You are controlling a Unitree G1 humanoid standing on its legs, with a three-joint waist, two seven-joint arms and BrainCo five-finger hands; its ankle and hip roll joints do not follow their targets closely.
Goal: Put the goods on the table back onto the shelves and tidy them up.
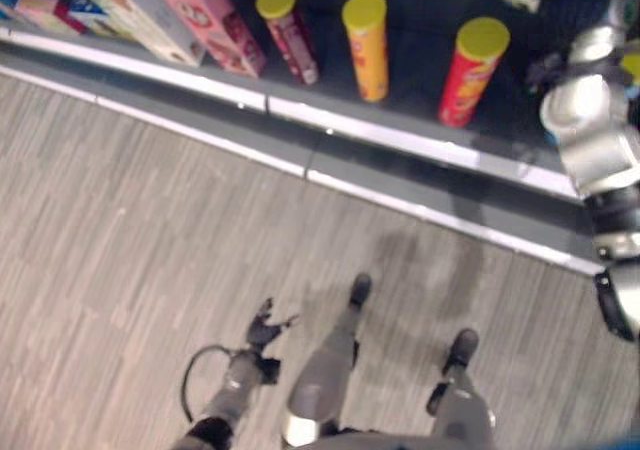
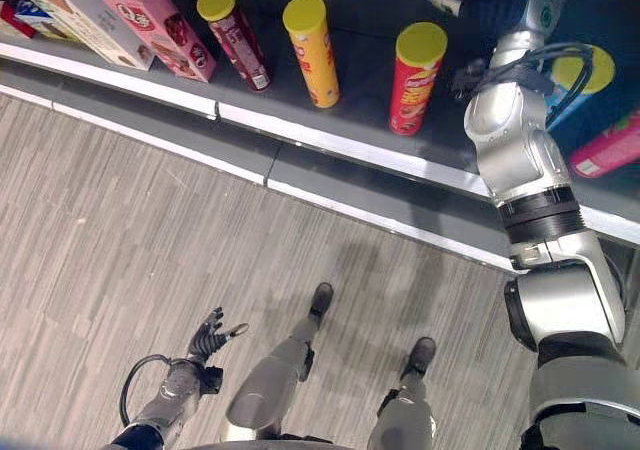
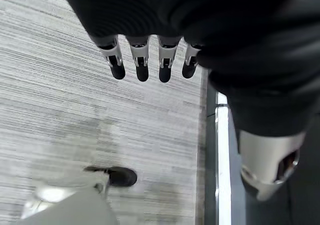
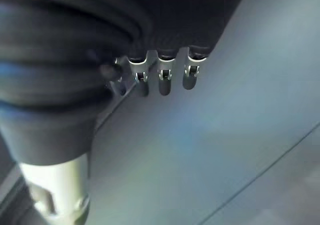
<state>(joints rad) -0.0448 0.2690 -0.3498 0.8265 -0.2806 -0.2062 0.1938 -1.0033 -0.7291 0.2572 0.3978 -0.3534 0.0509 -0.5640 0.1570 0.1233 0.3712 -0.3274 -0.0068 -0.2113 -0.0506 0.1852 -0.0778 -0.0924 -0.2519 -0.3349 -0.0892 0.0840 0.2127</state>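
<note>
L hand (image 2: 210, 338) lower left, fingers relaxed, empty. R hand (image 4: 160, 77) upper right over shelf (image 2: 370, 45), fingers straight, by red can (image 2: 413, 78).

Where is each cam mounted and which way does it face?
Left eye, right eye: on head, looking down at floor and shelf; both show red canister, left hand, right arm.
Left wrist: along left hand's fingers, down at floor.
Right wrist: along right hand, at grey panel.

Glossy yellow plastic lid (image 2: 420, 42), matt streaked grey floor (image 2: 120, 230), shiny metal shelf edge (image 2: 340, 145)
</note>
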